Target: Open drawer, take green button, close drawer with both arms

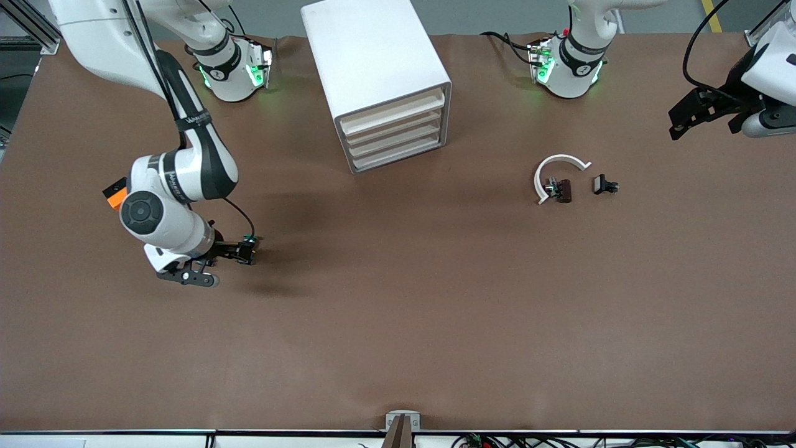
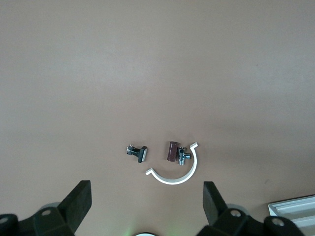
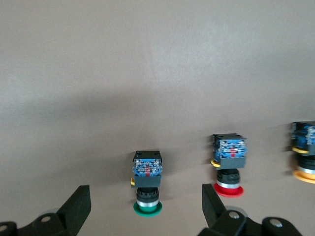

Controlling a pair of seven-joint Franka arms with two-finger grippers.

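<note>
The right gripper [image 3: 142,206] is spread wide over the green-capped button [image 3: 147,183], well nearer the front camera than the closed cabinet [image 1: 379,81]. The left gripper [image 2: 146,206], also spread, waits. No writing can be read.

Front view: high, facing both bases, whole table [image 1: 398,323]. Left wrist: looking down from well above, shares white clip [image 2: 174,172] near left arm's end. Right wrist: close, low over tabletop.
</note>
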